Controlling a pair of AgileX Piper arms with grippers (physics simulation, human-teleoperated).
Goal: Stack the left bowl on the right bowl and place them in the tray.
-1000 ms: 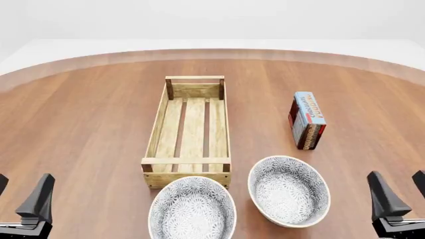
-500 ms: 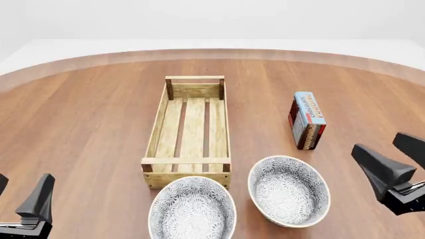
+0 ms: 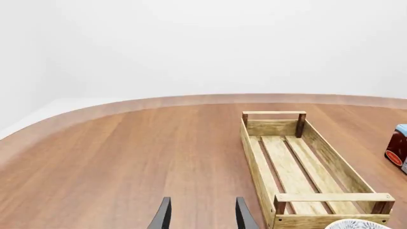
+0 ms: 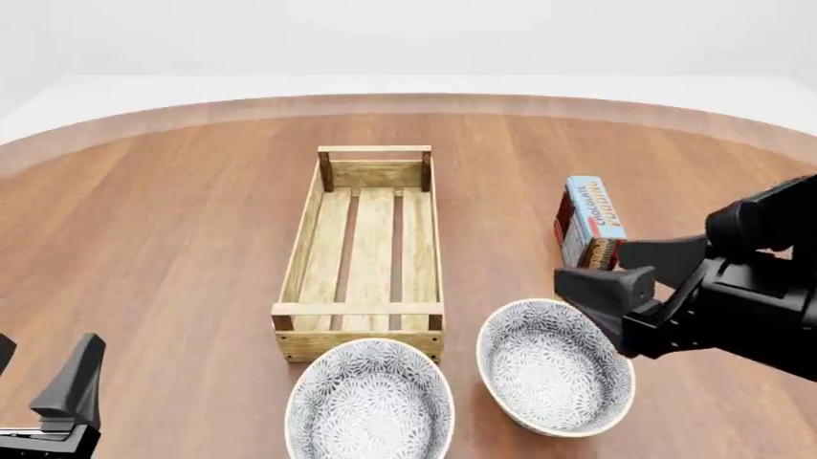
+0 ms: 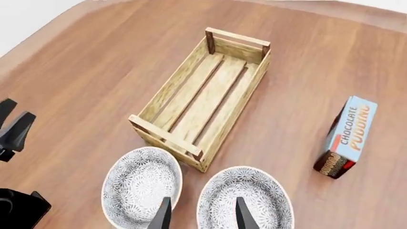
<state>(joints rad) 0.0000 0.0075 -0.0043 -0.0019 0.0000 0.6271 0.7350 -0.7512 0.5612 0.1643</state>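
Observation:
Two grey-patterned bowls sit side by side near the table's front edge: the left bowl (image 4: 370, 402) (image 5: 141, 186) and the right bowl (image 4: 556, 368) (image 5: 245, 200). Just beyond the left bowl lies the long light-wood tray (image 4: 300, 244) (image 5: 167, 136) (image 3: 254, 157), with nothing in it. My right gripper (image 4: 619, 273) (image 5: 202, 217) hangs open above the far rim of the right bowl, holding nothing. My left gripper (image 4: 45, 373) (image 3: 202, 217) stands open at the front left, well apart from both bowls. Only a sliver of the left bowl's rim (image 3: 359, 224) shows in the left wrist view.
A blue-and-red chocolate pudding carton (image 4: 591, 229) (image 5: 346, 136) lies right of the tray, just behind my right gripper. The round wooden table's far edge (image 4: 408, 100) curves across the back. Bare wood stretches left of the tray.
My right arm has swung up and leftward from the front right corner to above the right bowl. The left arm, the bowls and the tray have not moved.

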